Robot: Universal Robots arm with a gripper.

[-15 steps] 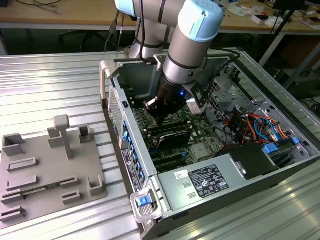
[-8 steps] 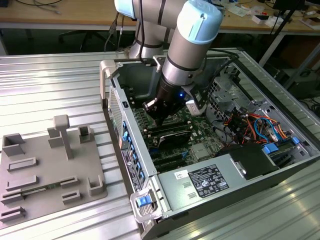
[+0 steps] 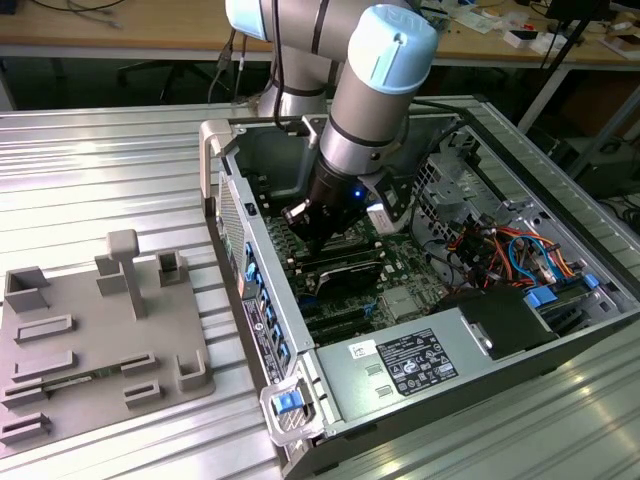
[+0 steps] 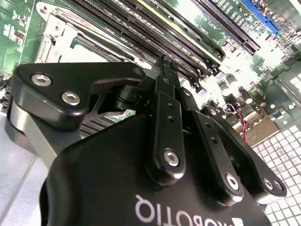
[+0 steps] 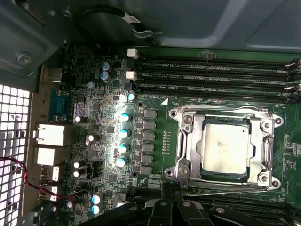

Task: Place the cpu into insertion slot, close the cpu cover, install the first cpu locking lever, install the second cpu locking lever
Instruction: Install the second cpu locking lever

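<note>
Hovering my gripper (image 4: pixel 165 66), fingers together, holding nothing, over the motherboard (image 5: pixel 155 117). Center-right in the first wrist view, the cpu (image 5: pixel 225 148) sits under its closed cpu cover (image 5: pixel 188 141).

Desk: you see a ribbed silver metal desk (image 3: pixel 110 165) in the exterior view, its grooves running across.
On it, exterior view's left: a flat grey fixture plate (image 3: pixel 95 340) with raised blocks and slots lies directly on the desk.
On it, exterior view's right: an open computer case (image 3: pixel 400 400) rests on its side, just beside the plate.
</note>
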